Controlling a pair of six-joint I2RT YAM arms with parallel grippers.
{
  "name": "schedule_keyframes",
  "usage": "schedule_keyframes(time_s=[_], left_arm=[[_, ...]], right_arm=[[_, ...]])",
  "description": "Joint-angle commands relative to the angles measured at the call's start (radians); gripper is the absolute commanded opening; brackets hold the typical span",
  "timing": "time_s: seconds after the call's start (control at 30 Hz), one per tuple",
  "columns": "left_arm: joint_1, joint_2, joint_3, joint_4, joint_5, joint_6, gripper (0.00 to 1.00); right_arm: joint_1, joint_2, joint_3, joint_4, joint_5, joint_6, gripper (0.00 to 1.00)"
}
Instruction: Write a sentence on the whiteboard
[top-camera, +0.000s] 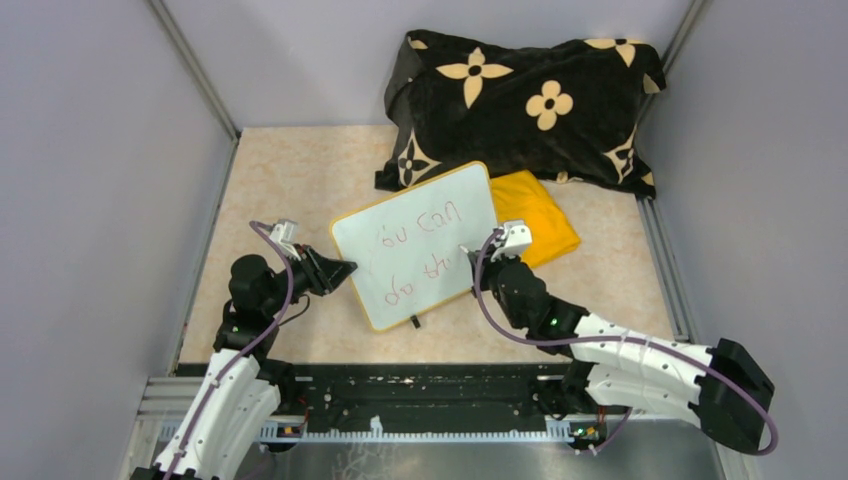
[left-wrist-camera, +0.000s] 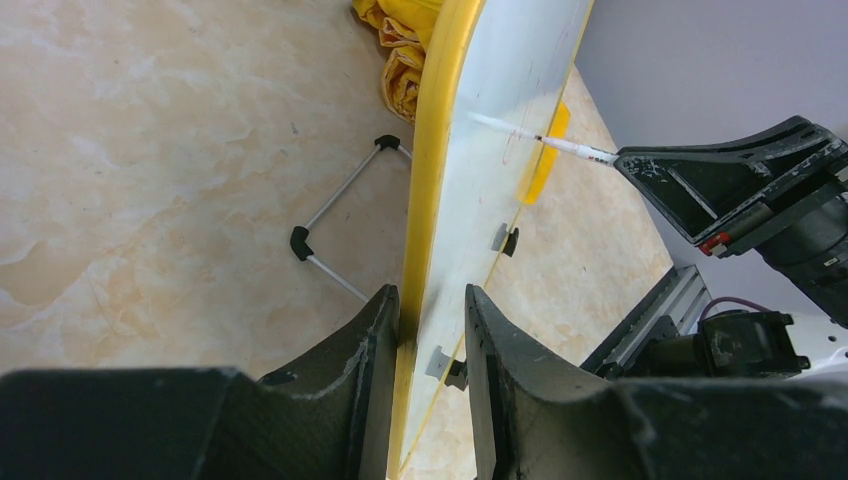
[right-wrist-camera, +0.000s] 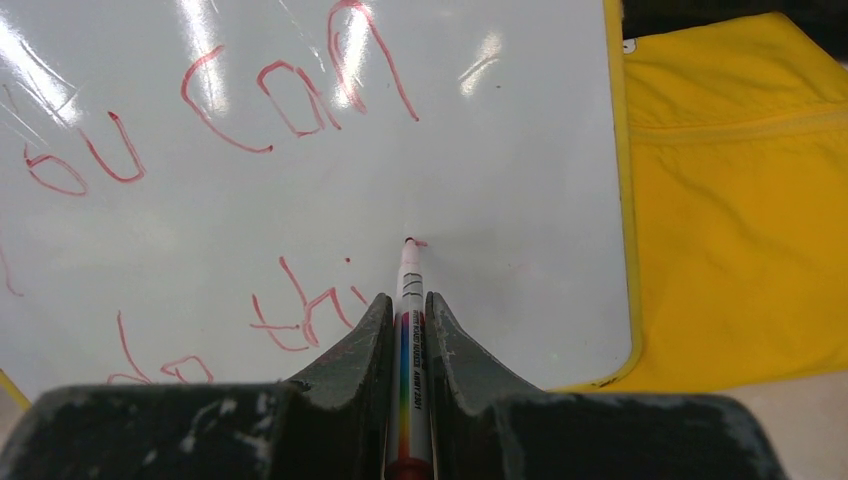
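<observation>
The whiteboard (top-camera: 420, 250) with its orange-yellow rim stands tilted on the table. My left gripper (top-camera: 345, 268) is shut on its left edge; the left wrist view shows the rim (left-wrist-camera: 428, 200) between my jaws. The red sentence (top-camera: 425, 240) runs in two short lines, large in the right wrist view (right-wrist-camera: 270, 100). My right gripper (top-camera: 487, 252) is shut on a white marker (right-wrist-camera: 409, 330) with a rainbow stripe. The marker's tip (right-wrist-camera: 409, 242) touches the board right of the lower line. The marker also shows in the left wrist view (left-wrist-camera: 545, 142).
A folded yellow cloth (top-camera: 540, 225) lies under the board's right edge, also in the right wrist view (right-wrist-camera: 740, 200). A black pillow with cream flowers (top-camera: 520, 105) lies behind. A wire stand (left-wrist-camera: 335, 215) props the board's back. Grey walls enclose the table.
</observation>
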Motion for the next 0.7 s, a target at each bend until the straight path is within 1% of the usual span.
schedule_keyframes(time_s=[0.0,0.33,0.67], left_arm=[[-0.001,-0.013,-0.007,0.032,0.022,-0.008,0.36],[0.000,-0.012,-0.007,0.032,0.020,-0.008,0.36],[0.000,-0.012,-0.007,0.030,0.020,-0.006,0.36]], right_arm=[[-0.011,0.018,0.050,0.039,-0.060,0.017,0.00],[-0.012,0.035,0.051,0.016,-0.115,0.039,0.00],[-0.011,-0.011,0.013,-0.056,-0.078,0.065,0.00]])
